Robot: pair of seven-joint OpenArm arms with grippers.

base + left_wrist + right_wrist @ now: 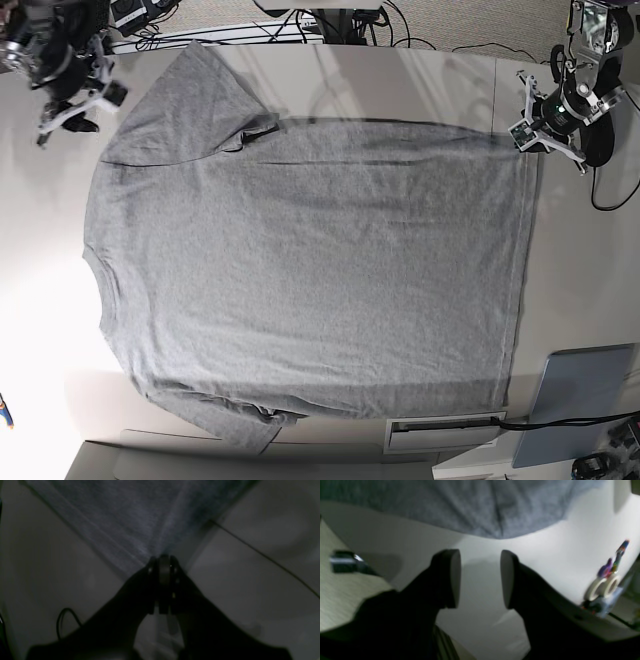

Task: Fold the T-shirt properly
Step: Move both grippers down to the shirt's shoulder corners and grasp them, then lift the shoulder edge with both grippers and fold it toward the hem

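Observation:
The heather-grey T-shirt [310, 270] lies spread flat on the white table, plain side up, collar to the left and hem to the right in the base view. My left gripper [530, 140] is at the hem's far right corner. In the left wrist view this gripper [163, 558] is shut on the T-shirt [140, 517], and the cloth fans out taut from its tips. My right gripper [72, 118] hovers beside the far sleeve. In the right wrist view it [480, 577] stands open and holds nothing, a short way from the T-shirt's edge [470, 505].
A grey-blue pad [580, 400] lies at the near right corner, and a white slotted piece [445, 432] sits beside it. Cables [330, 20] run along the far edge. Tape rolls [602, 586] stand near the table's edge. A black cable [65, 620] loops near my left arm.

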